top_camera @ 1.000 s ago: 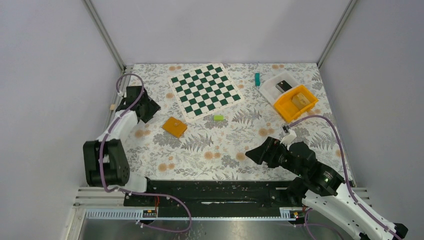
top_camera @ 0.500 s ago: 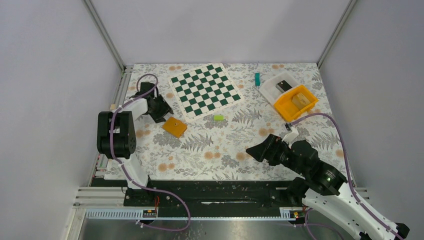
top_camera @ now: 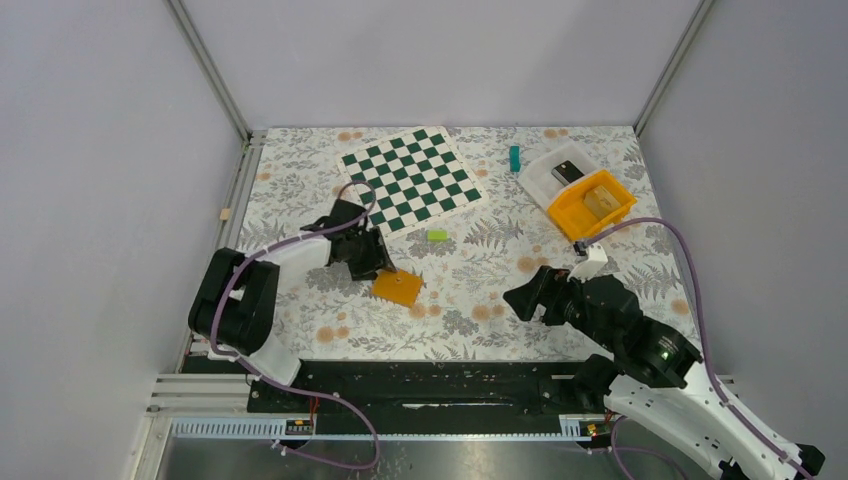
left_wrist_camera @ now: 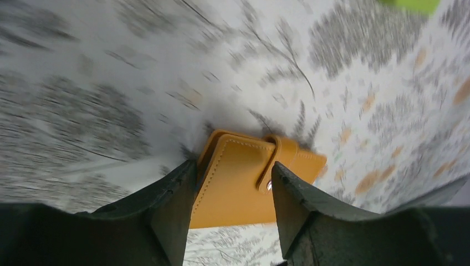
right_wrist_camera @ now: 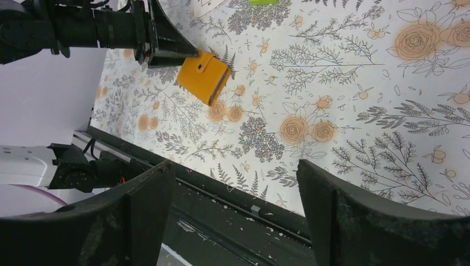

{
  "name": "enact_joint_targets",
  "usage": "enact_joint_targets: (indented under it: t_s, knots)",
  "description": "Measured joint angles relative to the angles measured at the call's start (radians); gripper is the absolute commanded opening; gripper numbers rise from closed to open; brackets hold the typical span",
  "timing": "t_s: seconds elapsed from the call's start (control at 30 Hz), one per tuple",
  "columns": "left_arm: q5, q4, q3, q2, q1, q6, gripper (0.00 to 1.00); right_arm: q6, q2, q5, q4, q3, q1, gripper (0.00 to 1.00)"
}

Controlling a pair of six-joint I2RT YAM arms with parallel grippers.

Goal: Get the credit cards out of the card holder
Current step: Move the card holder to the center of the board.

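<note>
The orange card holder [top_camera: 397, 288] lies closed, strap snapped, on the floral table just left of centre. It also shows in the left wrist view [left_wrist_camera: 238, 185] and the right wrist view [right_wrist_camera: 203, 77]. My left gripper [top_camera: 368, 258] has its jaws on either side of the holder's edge but has not closed on it [left_wrist_camera: 233, 172]. No light-blue credit cards are in view; they are hidden. My right gripper [top_camera: 520, 298] hangs open and empty over the near right of the table, its jaws wide apart [right_wrist_camera: 235, 166].
A green-and-white chessboard [top_camera: 410, 180] lies at the back. A small green block [top_camera: 437, 235] sits in front of it. A teal piece [top_camera: 515, 158], a white bin [top_camera: 548, 178] and an orange bin [top_camera: 570, 215] stand at the back right. The black rail [right_wrist_camera: 221, 205] runs along the near edge.
My left arm swung in from the left wall to the holder, and the holder has moved right and nearer with the gripper. My right gripper shifted slightly right.
</note>
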Motion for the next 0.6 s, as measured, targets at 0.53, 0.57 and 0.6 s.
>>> enact_joint_targets:
  t_s: [0.53,0.57,0.6]
  knots:
    - [0.206,0.314,-0.042,0.054,-0.319,-0.066,0.55,-0.059,0.332,-0.123,0.192,-0.089,0.001,0.60]
    - [0.207,0.338,-0.050,0.045,-0.321,-0.082,0.56,-0.065,0.352,-0.123,0.206,-0.092,0.001,0.60]
    - [0.205,0.352,-0.061,0.026,-0.319,-0.096,0.56,-0.074,0.386,-0.124,0.220,-0.093,0.001,0.60]
